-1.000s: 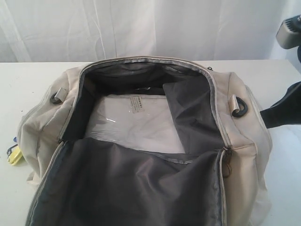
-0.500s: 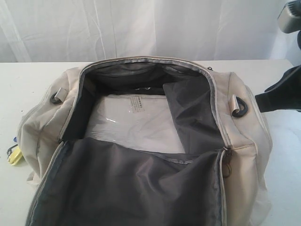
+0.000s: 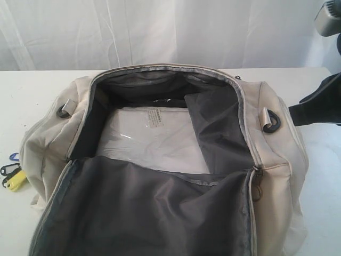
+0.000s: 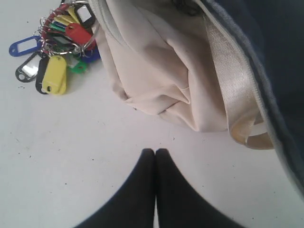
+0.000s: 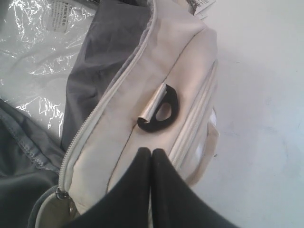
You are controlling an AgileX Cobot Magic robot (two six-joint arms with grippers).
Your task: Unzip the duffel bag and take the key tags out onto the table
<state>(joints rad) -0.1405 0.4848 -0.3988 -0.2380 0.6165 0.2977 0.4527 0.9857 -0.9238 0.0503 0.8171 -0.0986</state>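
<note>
The cream duffel bag (image 3: 272, 176) lies unzipped on the white table (image 3: 32, 90), its top flap folded forward to show dark grey lining and a clear plastic packet (image 3: 154, 141) inside. The key tags (image 4: 59, 47) lie in a coloured cluster on the table beside the bag's left end; a yellow and a black tag (image 3: 13, 176) show at the exterior view's left edge. My left gripper (image 4: 155, 152) is shut and empty over bare table near that end of the bag (image 4: 161, 71). My right gripper (image 5: 152, 152) is shut and empty above the bag's right end (image 5: 142, 71), near a black D-ring (image 5: 164, 111).
A white curtain (image 3: 160, 32) hangs behind the table. The right arm (image 3: 319, 106) shows as a dark shape at the right edge. A webbing handle (image 4: 237, 104) runs down the bag's side. Bare tabletop lies to the right of the bag (image 5: 266, 95).
The right arm has lifted a little at the right edge. The key tags at the left edge have shifted, with a black tag now showing beside the yellow one.
</note>
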